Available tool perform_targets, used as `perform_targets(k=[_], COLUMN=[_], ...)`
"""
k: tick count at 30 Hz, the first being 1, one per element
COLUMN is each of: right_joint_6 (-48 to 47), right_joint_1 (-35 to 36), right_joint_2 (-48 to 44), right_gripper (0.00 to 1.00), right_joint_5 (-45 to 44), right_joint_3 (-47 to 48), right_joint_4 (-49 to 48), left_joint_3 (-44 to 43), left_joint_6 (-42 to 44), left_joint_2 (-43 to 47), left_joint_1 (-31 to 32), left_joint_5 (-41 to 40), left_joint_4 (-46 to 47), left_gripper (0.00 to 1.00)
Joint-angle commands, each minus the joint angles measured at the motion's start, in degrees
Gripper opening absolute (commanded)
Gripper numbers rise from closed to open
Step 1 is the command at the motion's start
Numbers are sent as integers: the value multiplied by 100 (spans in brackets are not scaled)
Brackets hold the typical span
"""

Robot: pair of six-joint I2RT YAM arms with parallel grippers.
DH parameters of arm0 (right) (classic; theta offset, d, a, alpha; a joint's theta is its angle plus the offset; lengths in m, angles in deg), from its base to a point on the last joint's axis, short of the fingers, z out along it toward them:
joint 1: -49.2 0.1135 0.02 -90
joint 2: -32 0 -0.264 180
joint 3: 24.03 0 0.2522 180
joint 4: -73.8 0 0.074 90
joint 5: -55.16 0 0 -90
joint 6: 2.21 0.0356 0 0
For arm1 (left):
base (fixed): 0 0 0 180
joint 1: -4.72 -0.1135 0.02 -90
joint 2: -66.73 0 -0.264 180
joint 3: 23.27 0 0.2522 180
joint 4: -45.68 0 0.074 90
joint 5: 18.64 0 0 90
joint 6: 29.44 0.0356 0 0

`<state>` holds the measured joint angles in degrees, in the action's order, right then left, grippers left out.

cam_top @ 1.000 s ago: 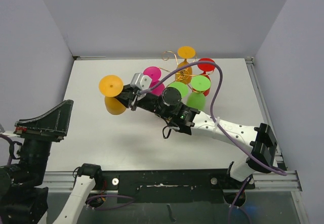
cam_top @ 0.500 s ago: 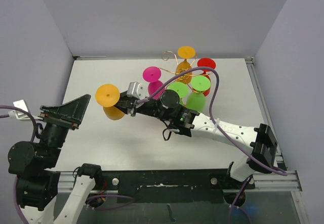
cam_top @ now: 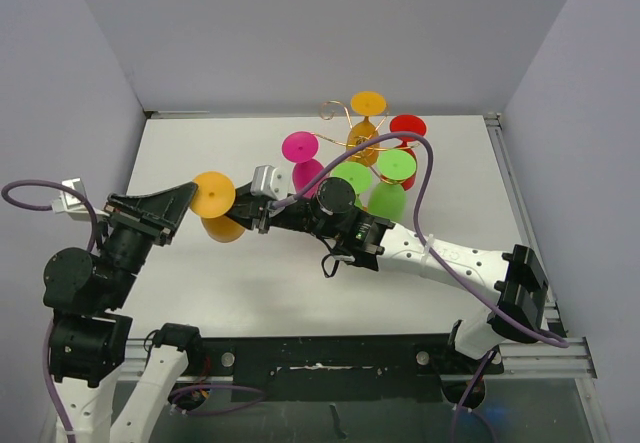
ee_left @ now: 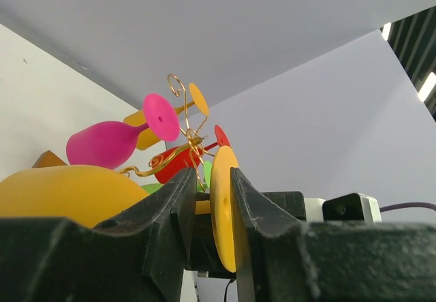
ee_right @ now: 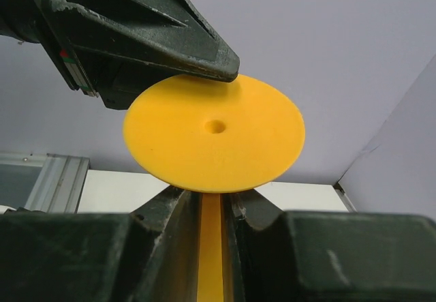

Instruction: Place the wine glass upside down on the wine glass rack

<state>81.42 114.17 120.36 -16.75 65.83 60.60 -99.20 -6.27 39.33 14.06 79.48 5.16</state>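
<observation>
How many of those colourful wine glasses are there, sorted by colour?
Orange glasses: 2
Pink glass: 1
Red glass: 1
Green glasses: 2
Total: 6

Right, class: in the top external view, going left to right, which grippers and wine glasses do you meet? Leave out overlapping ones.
left gripper → held orange wine glass → right gripper → pink wine glass → red wine glass
</observation>
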Motion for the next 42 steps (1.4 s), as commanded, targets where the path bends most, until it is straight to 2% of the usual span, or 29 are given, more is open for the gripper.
perform_targets(k=[1, 9, 10, 16, 20, 26, 34, 38, 42], right_joint_6=[57, 158, 161, 221, 335, 463, 495, 427, 291], right_joint_1=[11, -23, -27, -17, -12, -21, -18, -24, -48], right_joint_2=[-284, -262, -265, -396, -597, -1104, -1934, -2430, -2875], right_gripper=[0, 0, 3, 31, 50, 63, 68, 69, 70], right_joint_5=[99, 134, 173, 208, 159, -125, -960, -1552, -2060], right_joint_3=[90, 108, 114, 186, 174, 91, -349, -698, -653], right_joint_4=[-419, -432, -416, -91, 82, 440, 743, 716, 812], left_joint_3=[77, 290, 307, 218, -115, -392, -788, -932, -1291], left_joint_6=[-129, -392, -411, -316, 93, 684, 991, 909, 716], left_joint_2=[60, 223, 244, 258, 92, -191, -996, -1677, -2539], left_joint_1=[19, 19, 19, 23, 31, 28, 31, 29, 23], left_joint_5=[264, 410, 387, 100, -223, -835, -803, -492, -58], left_joint_4=[462, 698, 725, 913, 1027, 1381, 1808, 2392, 2887], left_gripper=[21, 3, 0, 0, 0, 0, 0, 0, 0])
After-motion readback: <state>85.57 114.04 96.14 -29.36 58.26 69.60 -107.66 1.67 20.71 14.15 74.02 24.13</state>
